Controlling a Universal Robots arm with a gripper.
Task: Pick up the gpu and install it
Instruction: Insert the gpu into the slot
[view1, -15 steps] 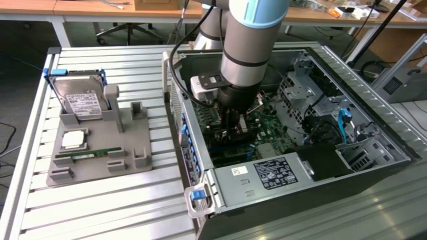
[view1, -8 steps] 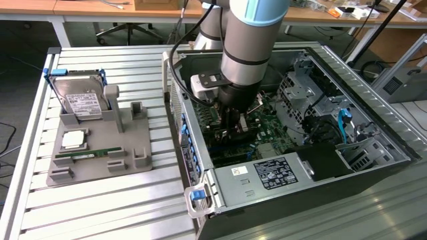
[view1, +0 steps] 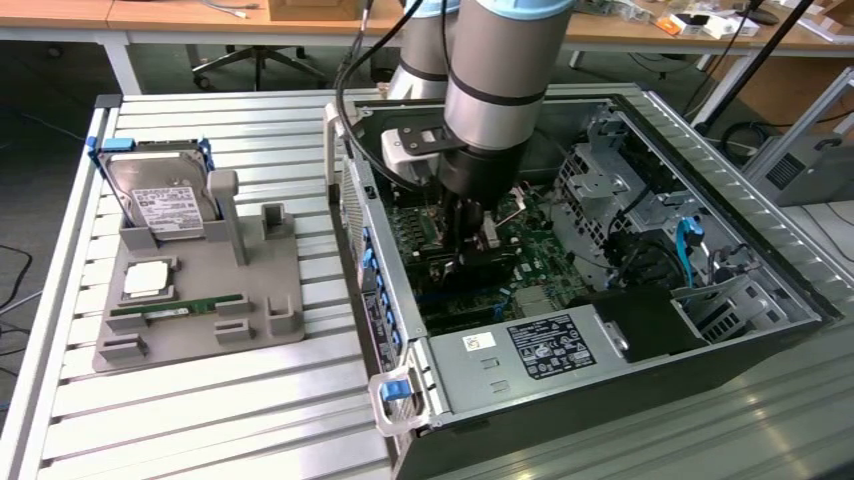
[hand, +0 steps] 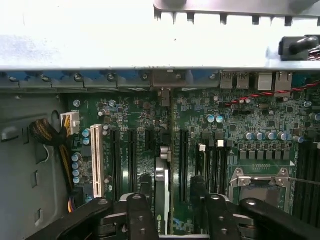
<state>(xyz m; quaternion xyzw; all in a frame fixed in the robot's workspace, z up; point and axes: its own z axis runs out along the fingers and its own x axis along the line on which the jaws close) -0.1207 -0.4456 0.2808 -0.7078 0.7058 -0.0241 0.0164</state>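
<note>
The gpu (hand: 166, 195) is standing on edge between the jaws in the wrist view, a thin card seen from its upper edge, with its long axis running straight away from the gripper (hand: 170, 210) toward the case's rear wall, in line with the dark expansion slots (hand: 132, 155) on either side of it. The jaws are standing wide apart, one black finger on each side of the card, and I cannot tell for certain whether either pad is touching it; to my eye it is sitting in its slot on the motherboard (hand: 235, 125), not hanging from the fingers. A little farther off, the empty processor socket (hand: 260, 182) is showing beside the slots. In the exterior view the arm (view1: 501, 90) is reaching down into the open computer case (view1: 747, 250), with the gripper low over the green board. On the exterior view's left, a grey parts holder (view1: 200, 310) is resting on the slatted worktop (view1: 200, 420), carrying a hard drive (view1: 160, 200) and a RAM stick (view1: 176, 308).
</note>
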